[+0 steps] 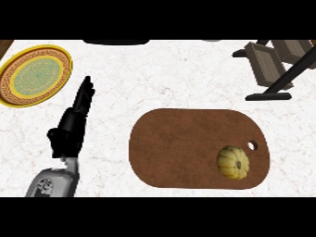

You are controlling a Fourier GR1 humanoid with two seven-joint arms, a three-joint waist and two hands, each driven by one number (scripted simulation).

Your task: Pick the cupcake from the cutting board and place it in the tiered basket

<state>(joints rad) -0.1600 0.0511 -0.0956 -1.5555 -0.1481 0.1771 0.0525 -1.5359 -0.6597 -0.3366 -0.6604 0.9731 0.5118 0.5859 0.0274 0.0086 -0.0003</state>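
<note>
A yellow cupcake (233, 162) with a ridged top sits on the brown cutting board (180, 146), near the board's right end beside its small hole. The tiered basket (273, 65), dark framed with grey-brown trays, stands at the counter's back right. My left hand (75, 118) rests at the left with its fingers straight and pointing away, well left of the board and holding nothing. My right hand does not show.
A yellow plate (34, 75) with a green patterned middle lies at the back left. A dark object (116, 42) shows at the back edge. The white marble counter (160, 78) spreads between plate and basket.
</note>
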